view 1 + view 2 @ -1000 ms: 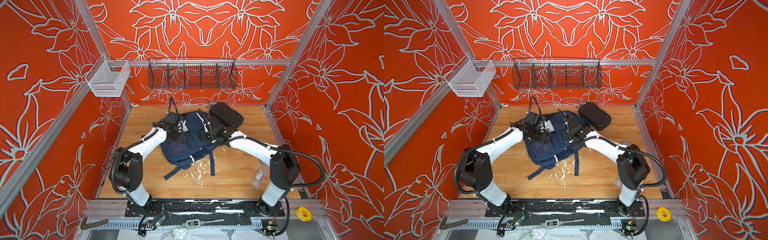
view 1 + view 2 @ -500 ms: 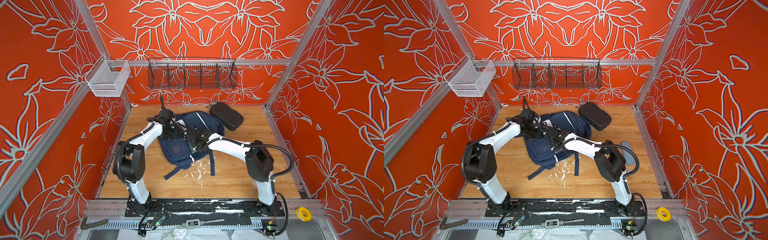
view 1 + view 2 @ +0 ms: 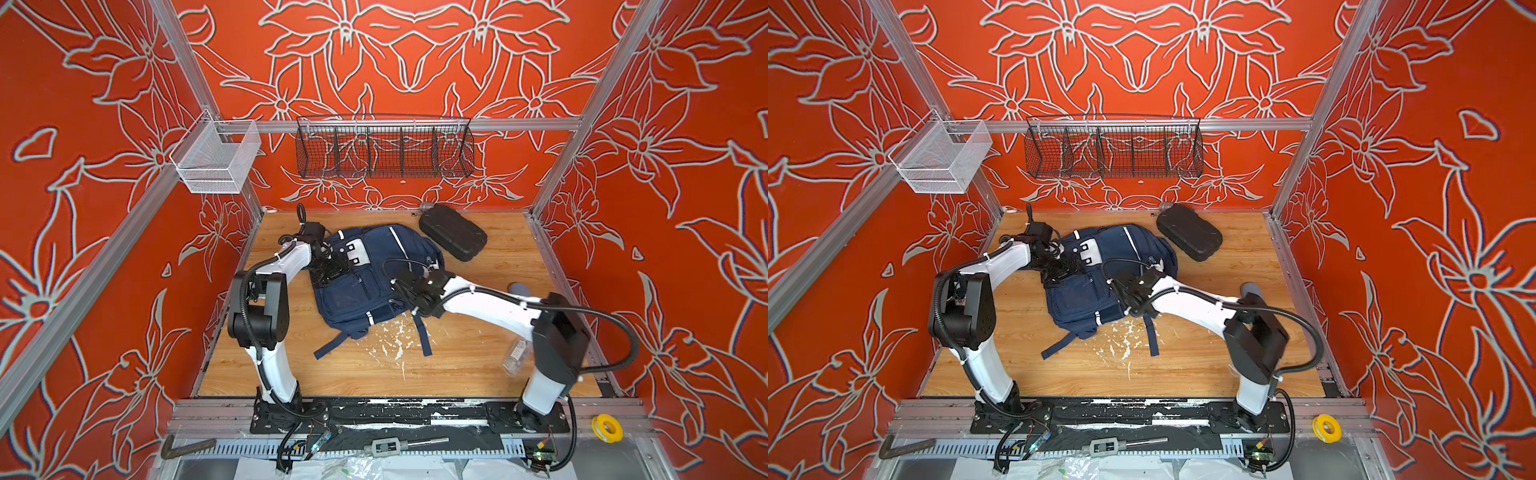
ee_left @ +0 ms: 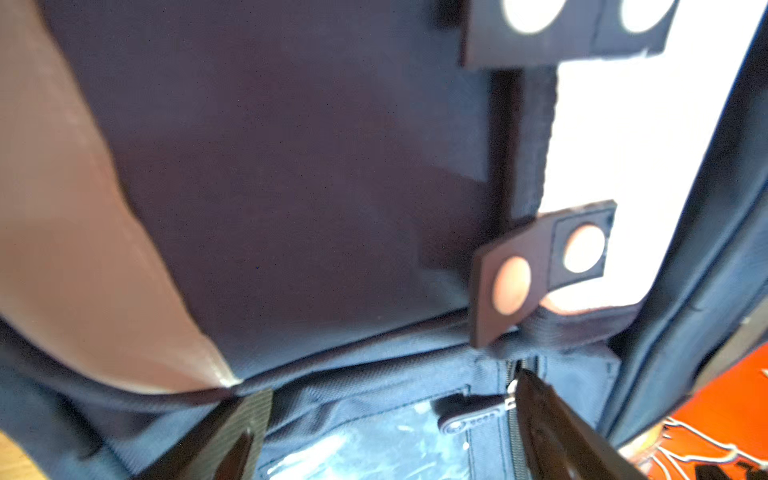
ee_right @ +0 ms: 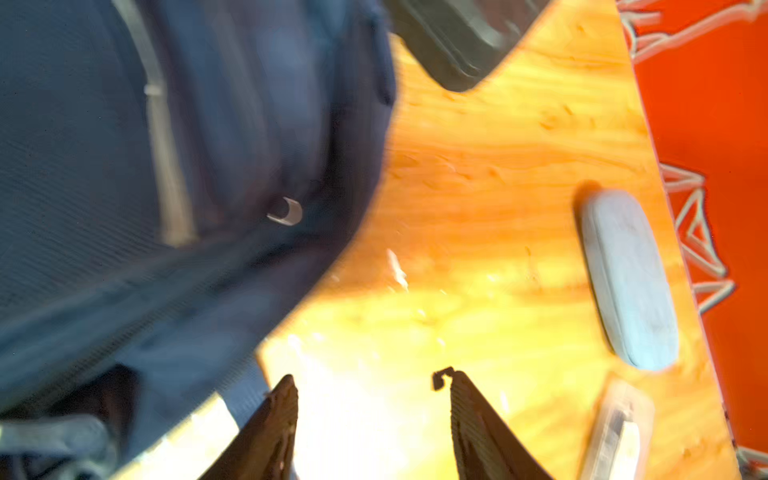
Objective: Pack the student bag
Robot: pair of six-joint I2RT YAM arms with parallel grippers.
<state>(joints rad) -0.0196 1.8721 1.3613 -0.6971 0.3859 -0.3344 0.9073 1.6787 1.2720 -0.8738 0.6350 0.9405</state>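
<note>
**One backpack on the worktop, both tools released**

In both top views, one large navy-blue fabric backpack [image 3: 361,291] [image 3: 1088,299] lies flat, front up, in the far middle of the wooden worktop [image 3: 478,365]. Its two straps trail toward the near edge. One black oval hard case [image 3: 453,232] sits just beside its far right corner. One small grey oval case [image 3: 517,287] lies near the right edge, and one clear plastic packet [image 3: 515,357] lies nearer; its label is too small to read. On the frame hang one white mesh basket [image 3: 216,160] and one black wire basket [image 3: 384,147] with what look like five compartments. One yellow roll [image 3: 606,428] rests on the front rail. The left tool [image 3: 332,270] is over the backpack's left side beside its white patch [image 3: 360,251]. The right tool [image 3: 401,286] is at the backpack's right edge.

In the left wrist view, the left tool [image 4: 386,395] is released, its jaws spread wide over a zipped pocket and gripping nothing. One dark zip pull [image 4: 469,411] lies close to one finger; its raised marks are too blurred to read. Two dark tabs [image 4: 540,270] show on the patch, each with two pale round dots.

In the right wrist view, the right tool [image 5: 368,380] is released, its jaws apart over bare worktop just beside the backpack [image 5: 104,166]. One pale reflective stripe [image 5: 162,145] and one metal ring [image 5: 286,212] show on the fabric. The black case [image 5: 453,37], grey case [image 5: 627,278] and clear packet [image 5: 615,428] each appear once.
</note>
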